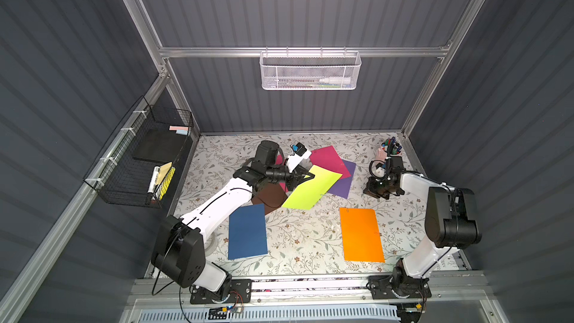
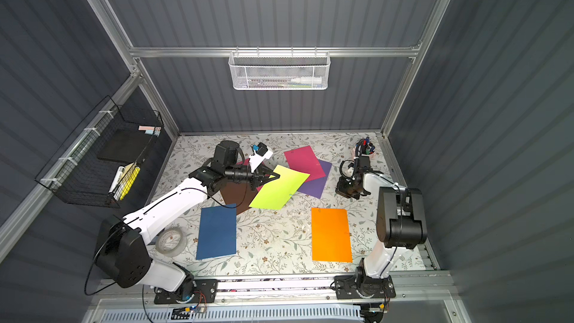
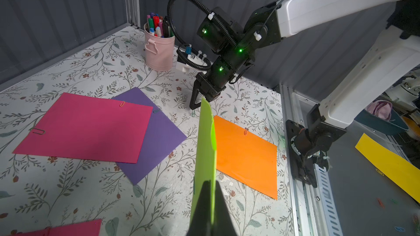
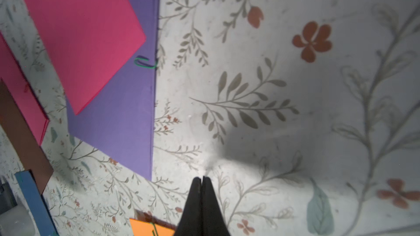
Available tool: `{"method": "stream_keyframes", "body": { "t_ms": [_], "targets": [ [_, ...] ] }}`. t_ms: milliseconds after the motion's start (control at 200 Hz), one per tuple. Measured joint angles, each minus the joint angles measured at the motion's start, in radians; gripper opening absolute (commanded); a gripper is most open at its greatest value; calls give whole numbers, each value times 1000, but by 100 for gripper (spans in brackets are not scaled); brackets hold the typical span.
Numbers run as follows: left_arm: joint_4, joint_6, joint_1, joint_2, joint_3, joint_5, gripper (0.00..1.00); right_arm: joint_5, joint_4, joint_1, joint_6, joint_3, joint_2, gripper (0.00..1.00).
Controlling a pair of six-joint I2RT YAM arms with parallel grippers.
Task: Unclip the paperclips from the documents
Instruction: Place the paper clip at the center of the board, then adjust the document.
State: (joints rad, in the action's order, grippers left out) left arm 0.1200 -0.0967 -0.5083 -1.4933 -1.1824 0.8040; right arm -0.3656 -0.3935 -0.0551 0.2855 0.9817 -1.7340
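My left gripper (image 1: 311, 176) is shut on the edge of the lime yellow-green document (image 1: 312, 188) and holds it tilted above the table; in the left wrist view the sheet (image 3: 205, 144) stands edge-on between the jaws (image 3: 212, 183). My right gripper (image 4: 202, 178) is shut with nothing visible between its tips, pointing down at bare table right of the purple document (image 1: 343, 183). A green paperclip (image 3: 193, 113) lies on the table just under it. Clips sit on the pink sheet (image 3: 122, 103), the purple sheet (image 4: 144, 62) and the orange sheet (image 3: 246, 131).
A brown sheet (image 1: 270, 197) and a navy sheet (image 1: 248, 231) lie under my left arm. A pink cup of markers (image 1: 389, 149) stands in the back right corner. A tape roll (image 2: 170, 240) lies front left. A black wire basket (image 1: 139, 163) hangs on the left wall.
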Motion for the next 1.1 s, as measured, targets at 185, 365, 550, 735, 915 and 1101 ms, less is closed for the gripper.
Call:
{"method": "stream_keyframes", "body": {
  "t_ms": [185, 365, 550, 735, 915, 1101],
  "targets": [
    [-22, 11, 0, 13, 0, 16, 0, 66, -23, -1, -22, 10, 8, 54],
    [-90, 55, 16, 30, 0, 80, 0, -32, 44, 5, -104, -55, 167, 60],
    [-143, 79, 34, 34, 0, 148, 0, -355, 443, 44, -114, -290, 401, 76],
    [-155, 94, 48, 34, -33, 201, 0, -645, 848, 70, -25, -393, 374, 76],
    [-172, 101, 50, 34, -74, 252, 0, -793, 967, 181, -19, -345, 360, 74],
    [-173, 102, 52, 30, -76, 260, 0, -863, 966, 228, -42, -278, 403, 72]
  ]
}}
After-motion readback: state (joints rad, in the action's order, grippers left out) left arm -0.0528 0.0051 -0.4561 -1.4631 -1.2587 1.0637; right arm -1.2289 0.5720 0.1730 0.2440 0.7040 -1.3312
